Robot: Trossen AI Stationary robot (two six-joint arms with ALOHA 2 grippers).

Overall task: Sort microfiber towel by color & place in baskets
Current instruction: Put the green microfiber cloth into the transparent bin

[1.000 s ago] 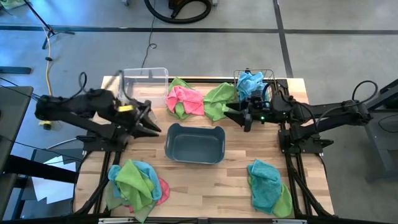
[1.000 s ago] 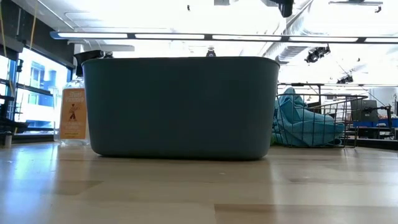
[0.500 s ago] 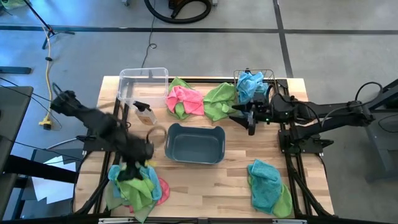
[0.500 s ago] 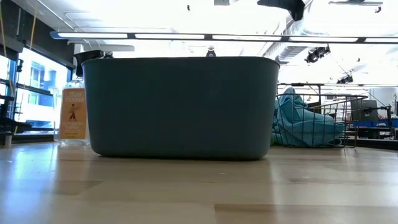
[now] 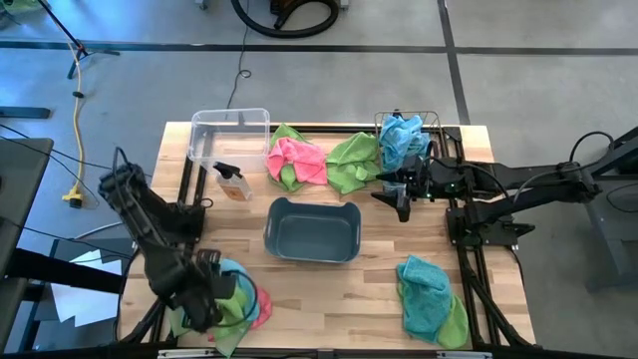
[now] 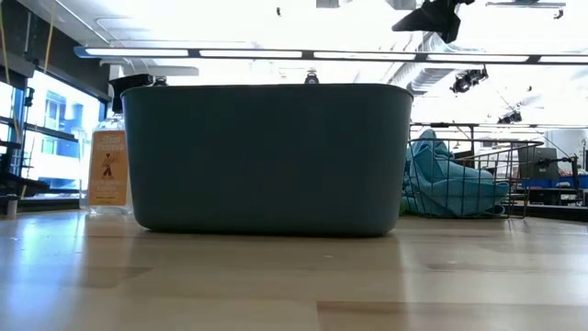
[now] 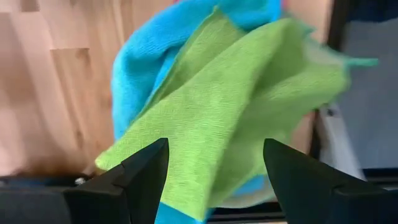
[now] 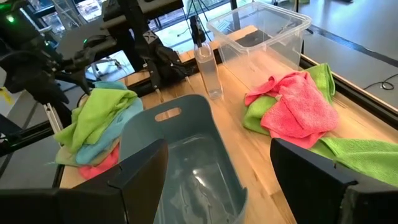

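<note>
A heap of green, blue and pink towels [image 5: 237,297] lies at the table's near left. My left gripper [image 7: 214,171] hovers open just above it, one finger on either side of the top green towel [image 7: 236,93]; whether it touches the cloth does not show. My right gripper [image 5: 399,196] hangs open above the table between the wire-mesh basket [image 5: 431,122], which holds a blue towel [image 5: 401,133], and the grey-blue tub [image 5: 312,229]. The clear bin [image 5: 229,135] stands at the far left. Pink and green towels [image 5: 299,160] lie at the far middle.
A spray bottle [image 5: 231,181] stands upright between the clear bin and the tub. Another heap of teal and green towels [image 5: 431,299] lies at the near right. Dark frame rails run along the table's left and right edges.
My left arm has swung from beside the spray bottle and clear bin toward the near edge and come down over the near-left heap of towels. The bottle has stayed upright in its place. My right gripper has dropped a little.
</note>
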